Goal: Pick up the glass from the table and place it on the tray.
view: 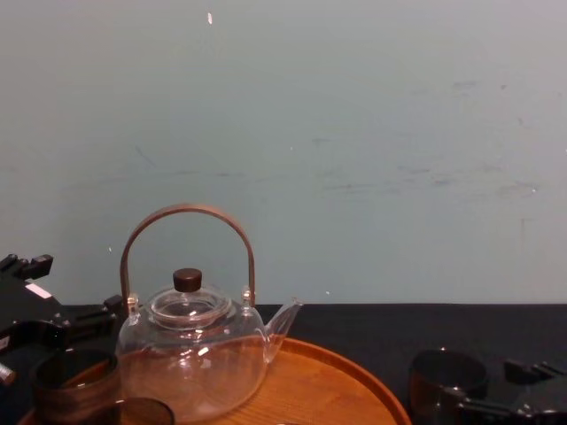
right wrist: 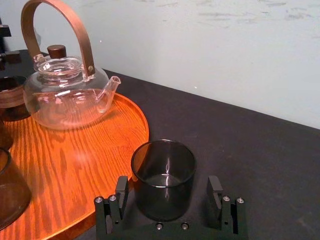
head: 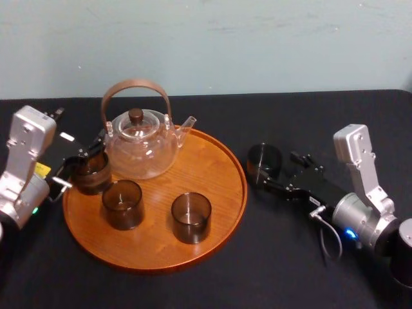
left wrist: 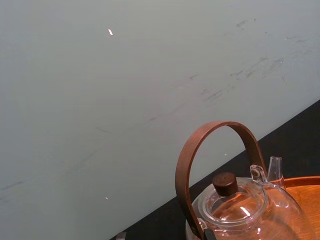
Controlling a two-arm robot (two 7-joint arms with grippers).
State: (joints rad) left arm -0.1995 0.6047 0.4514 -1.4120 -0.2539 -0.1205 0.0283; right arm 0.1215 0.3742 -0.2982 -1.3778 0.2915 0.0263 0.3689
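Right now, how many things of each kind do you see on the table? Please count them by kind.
Dark glasses: 4 (two on the tray, one at its left rim by the left gripper, one on the table between the right gripper's open fingers)
Teapot: 1
Tray: 1
Total: 6

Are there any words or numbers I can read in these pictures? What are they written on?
No text can be read anywhere.
The yellow sticker on the left arm: too small to read.
The white patch on the same arm: too small to tell if it has writing.
The teapot, the tray and the glass: no writing shows.
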